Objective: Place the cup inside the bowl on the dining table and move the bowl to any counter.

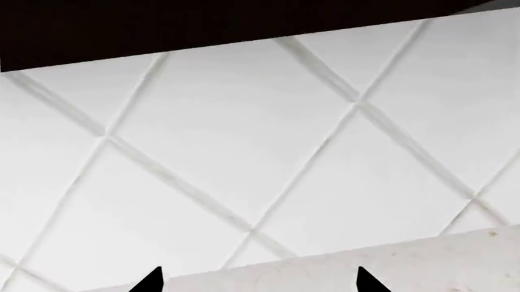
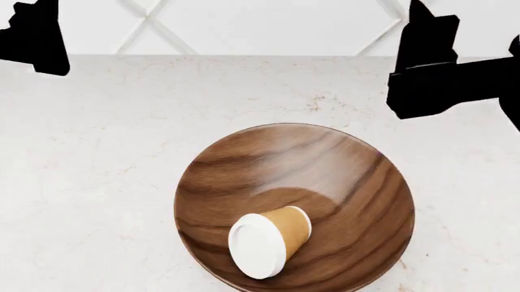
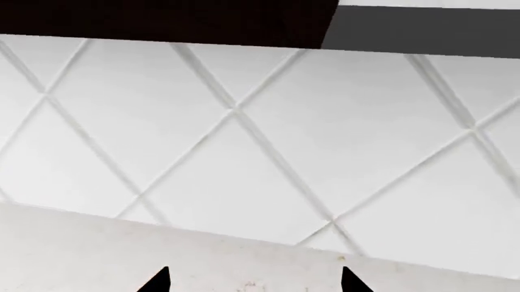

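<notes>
The brown wooden bowl [image 2: 325,176] sits on the speckled stone counter [image 2: 97,152], near the head view's lower edge. Inside it the tan cup [image 2: 276,237] lies on its side, white lid toward the camera. My left gripper [image 2: 33,33] hangs at the upper left and my right gripper [image 2: 430,55] at the upper right, both well back from the bowl. In the wrist views the left gripper [image 1: 260,283] and the right gripper [image 3: 253,281] show black tips spread wide apart with nothing between them. The dining table is out of view.
A white wall of diamond-set tiles [image 2: 243,24] rises at the counter's far edge, and it fills the left wrist view [image 1: 243,152] and the right wrist view [image 3: 243,152]. A dark band [image 1: 162,24] runs above the tiles. Counter surface [image 3: 81,243] lies under both grippers.
</notes>
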Motion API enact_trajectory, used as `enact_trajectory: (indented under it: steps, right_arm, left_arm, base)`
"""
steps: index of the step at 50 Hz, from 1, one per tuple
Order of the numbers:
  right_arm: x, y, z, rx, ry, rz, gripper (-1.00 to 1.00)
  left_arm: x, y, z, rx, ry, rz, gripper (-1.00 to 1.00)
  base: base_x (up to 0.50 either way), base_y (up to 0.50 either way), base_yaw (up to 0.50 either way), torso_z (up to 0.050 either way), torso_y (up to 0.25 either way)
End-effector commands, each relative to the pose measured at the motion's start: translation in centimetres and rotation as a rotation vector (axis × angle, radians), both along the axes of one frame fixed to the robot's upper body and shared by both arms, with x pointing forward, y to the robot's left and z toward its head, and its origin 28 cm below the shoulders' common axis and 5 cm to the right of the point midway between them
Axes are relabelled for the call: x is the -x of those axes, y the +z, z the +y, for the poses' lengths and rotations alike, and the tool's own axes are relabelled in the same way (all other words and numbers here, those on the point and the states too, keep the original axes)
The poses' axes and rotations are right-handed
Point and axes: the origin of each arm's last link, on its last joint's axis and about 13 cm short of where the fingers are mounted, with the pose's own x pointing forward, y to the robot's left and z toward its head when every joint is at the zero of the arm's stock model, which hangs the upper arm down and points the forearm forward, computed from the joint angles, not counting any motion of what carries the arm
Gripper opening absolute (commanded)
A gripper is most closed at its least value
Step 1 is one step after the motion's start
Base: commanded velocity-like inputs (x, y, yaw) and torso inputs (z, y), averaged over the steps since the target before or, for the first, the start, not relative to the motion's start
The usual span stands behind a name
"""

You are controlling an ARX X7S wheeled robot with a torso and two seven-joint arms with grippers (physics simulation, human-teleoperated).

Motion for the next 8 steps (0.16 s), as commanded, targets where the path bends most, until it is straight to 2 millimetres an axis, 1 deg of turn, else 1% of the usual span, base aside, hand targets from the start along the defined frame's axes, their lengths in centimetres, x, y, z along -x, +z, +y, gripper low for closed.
enact_trajectory:
  steps: [1, 5, 8]
  right_arm:
    - [0.1, 2.3, -0.1, 0.058, -0.024, -0.052, 1.0]
    - [-0.2, 3.8, -0.1, 0.081, -0.036, -0.075, 1.0]
    - [-0.5, 4.5, -0.1, 0.09, -0.037, -0.085, 1.0]
  left_arm:
    - [-1.3, 3.5, -0.9, -0.004, -0.034, -0.047, 1.0]
    - [-1.7, 3.8, -1.0, 0.004, -0.046, -0.054, 1.0]
    - [-1.9, 4.2, -0.9, 0.008, -0.043, -0.066, 1.0]
  base:
    - [0.0, 0.0, 0.0, 0.0, 0.0]
    - [0.0, 0.0, 0.0, 0.0, 0.0]
    - [0.0, 0.0, 0.0, 0.0, 0.0]
